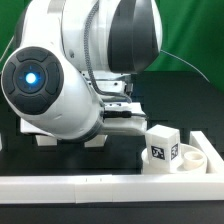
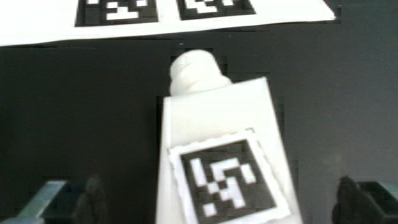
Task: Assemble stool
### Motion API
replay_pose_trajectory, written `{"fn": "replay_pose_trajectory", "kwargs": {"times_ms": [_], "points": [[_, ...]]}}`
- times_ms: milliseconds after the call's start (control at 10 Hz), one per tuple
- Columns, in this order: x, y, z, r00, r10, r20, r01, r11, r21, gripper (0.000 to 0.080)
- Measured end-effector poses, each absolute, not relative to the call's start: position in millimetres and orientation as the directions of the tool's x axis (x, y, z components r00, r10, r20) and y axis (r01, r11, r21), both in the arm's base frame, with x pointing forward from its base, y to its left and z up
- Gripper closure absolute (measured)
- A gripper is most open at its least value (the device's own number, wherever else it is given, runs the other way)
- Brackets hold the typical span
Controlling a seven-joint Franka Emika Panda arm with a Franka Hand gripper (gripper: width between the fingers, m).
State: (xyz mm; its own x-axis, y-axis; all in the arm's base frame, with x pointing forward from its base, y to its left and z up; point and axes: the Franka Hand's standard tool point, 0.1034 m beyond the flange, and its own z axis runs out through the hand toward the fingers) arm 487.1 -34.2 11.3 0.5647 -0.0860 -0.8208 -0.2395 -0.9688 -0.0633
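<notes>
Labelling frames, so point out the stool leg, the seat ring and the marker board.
stool leg (image 2: 219, 170): wrist view, tagged face.
seat ring (image 1: 198, 159): exterior view, near rim.
marker board (image 2: 107, 30): wrist view, white margin under tags.

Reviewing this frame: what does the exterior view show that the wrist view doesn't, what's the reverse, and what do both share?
Exterior view only: the arm, the round seat with an upright leg by it, and the white border wall. Wrist view only: the marker board. Both share the black table. The wrist view also has a lying leg between the fingers of the open hand, untouched; whether the lying leg shows from outside cannot be told.
</notes>
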Motion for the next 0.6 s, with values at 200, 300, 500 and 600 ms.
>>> {"fn": "replay_pose_trajectory", "kwargs": {"times_ms": [200,300,500,600], "points": [[487.1,-34.2,11.2,0.565,-0.086,-0.821,-0.239,-0.969,-0.063,0.0409],[487.0,-34.2,11.3,0.564,-0.086,-0.821,-0.239,-0.969,-0.063,0.0409],[487.0,-34.2,11.3,0.564,-0.086,-0.821,-0.239,-0.969,-0.063,0.0476],[487.0,-34.2,11.3,0.564,-0.086,-0.821,-0.239,-0.969,-0.063,0.0476]]}}
